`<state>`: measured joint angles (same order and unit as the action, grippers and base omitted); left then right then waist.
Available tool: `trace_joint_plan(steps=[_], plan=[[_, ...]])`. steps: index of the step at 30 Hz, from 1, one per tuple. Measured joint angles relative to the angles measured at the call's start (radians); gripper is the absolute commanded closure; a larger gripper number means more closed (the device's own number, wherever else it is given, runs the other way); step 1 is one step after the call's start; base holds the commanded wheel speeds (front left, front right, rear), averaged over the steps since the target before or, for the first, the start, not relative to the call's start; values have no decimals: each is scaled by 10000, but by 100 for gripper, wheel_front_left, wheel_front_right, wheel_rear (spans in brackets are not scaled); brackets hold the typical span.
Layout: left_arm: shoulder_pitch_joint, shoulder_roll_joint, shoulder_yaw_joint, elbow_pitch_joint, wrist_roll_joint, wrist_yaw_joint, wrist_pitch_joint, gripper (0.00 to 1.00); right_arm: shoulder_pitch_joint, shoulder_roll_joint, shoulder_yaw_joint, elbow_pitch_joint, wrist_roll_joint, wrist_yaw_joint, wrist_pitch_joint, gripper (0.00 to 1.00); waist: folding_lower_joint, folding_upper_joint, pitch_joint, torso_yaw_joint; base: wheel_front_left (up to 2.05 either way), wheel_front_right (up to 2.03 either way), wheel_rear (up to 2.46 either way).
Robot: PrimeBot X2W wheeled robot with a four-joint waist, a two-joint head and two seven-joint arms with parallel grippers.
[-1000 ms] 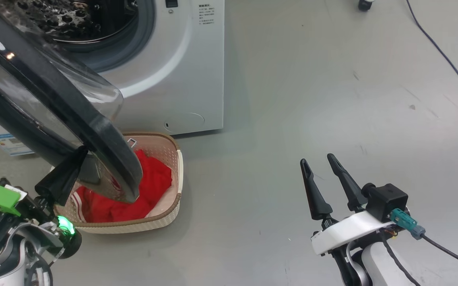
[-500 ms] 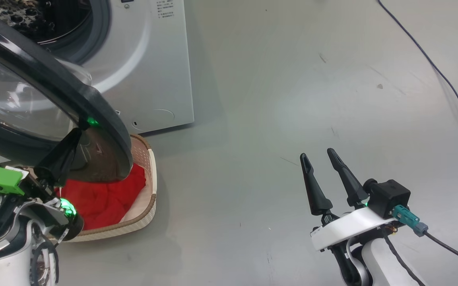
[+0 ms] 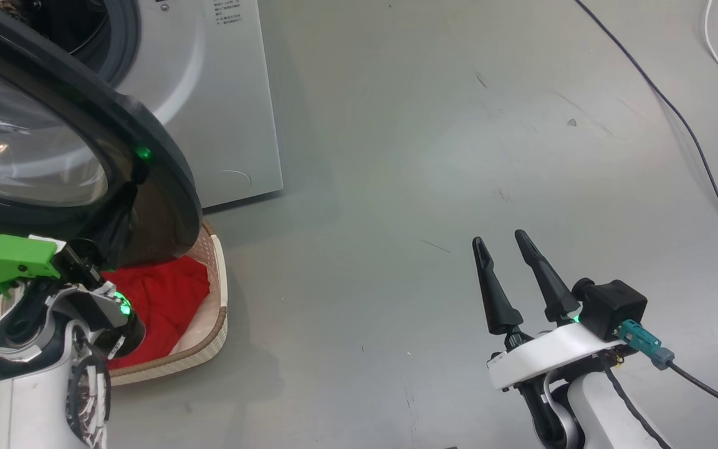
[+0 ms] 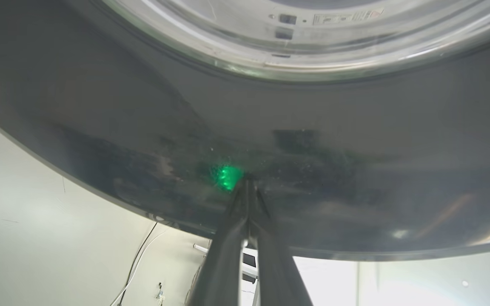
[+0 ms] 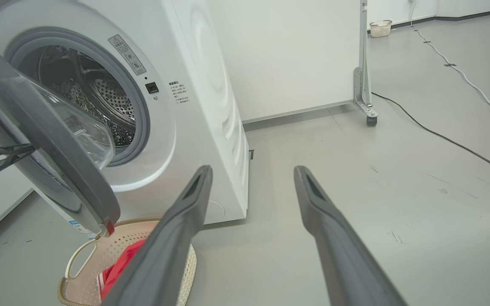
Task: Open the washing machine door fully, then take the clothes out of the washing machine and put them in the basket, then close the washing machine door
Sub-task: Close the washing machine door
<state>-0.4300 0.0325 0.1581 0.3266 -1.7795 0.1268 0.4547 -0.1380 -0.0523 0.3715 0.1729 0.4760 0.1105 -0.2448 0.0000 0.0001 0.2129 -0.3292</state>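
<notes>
Head view showed the left gripper pinched shut, empty, its tips touching the washing machine door. Below it the clothes lay in the basket, before the washing machine. Rightward, the right gripper hovered spread wide, empty.

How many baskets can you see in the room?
2. The near basket sits on the floor under the washing machine door, with red clothes inside. The far basket stands by the back wall. Others may be hidden.
</notes>
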Motion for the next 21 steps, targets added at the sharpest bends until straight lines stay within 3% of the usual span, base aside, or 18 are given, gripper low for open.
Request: trace_joint_plan(steps=[9, 21], plan=[[1, -35, -688, 533, -71, -17, 2, 100, 32, 21, -378, -6, -42, -81, -2, 0, 0, 0, -199, 353, 0, 0, 0], [1385, 27, -2934, 443, 1894, -1406, 644, 100, 71, 29, -986, 2, -385, -79, -25, 0, 0, 0, -698, 1561, 0, 0, 0]])
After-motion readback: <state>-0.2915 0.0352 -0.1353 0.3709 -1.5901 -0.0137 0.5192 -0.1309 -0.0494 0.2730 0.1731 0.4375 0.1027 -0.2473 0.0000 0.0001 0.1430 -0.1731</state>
